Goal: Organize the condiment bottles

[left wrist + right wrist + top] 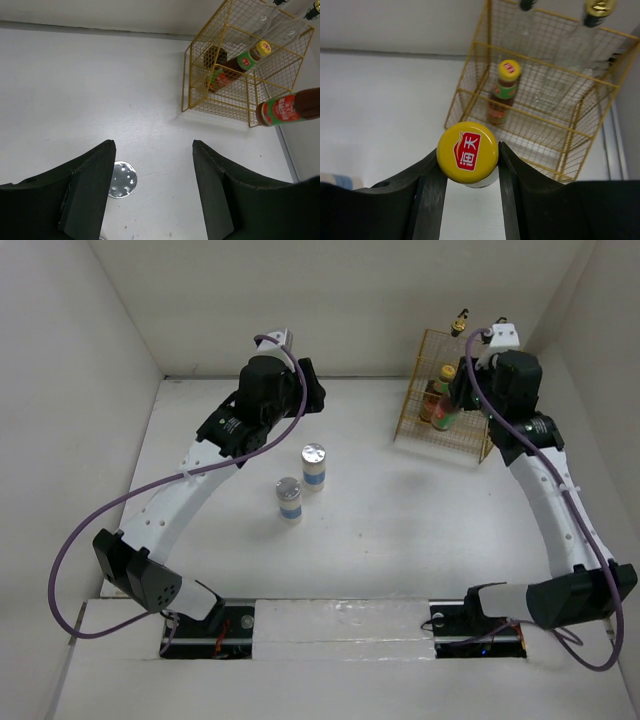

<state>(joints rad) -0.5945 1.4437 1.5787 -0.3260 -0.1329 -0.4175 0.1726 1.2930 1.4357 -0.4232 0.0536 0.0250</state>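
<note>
Yellow-capped sauce bottle (467, 152) is pinched by right pincer (469, 169) — wire rack (535, 132) noted just ahead. Left pincer (154, 150) is held spread — silver-lidded jar (122, 179) noted below it.

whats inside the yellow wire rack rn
One yellow-capped sauce bottle stands in the rack, two clear glass bottles behind it. The wire obscures the glass bottles' bases; nothing else shows.

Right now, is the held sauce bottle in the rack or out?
Out: the right gripper holds the sauce bottle clear of the rack.
</note>
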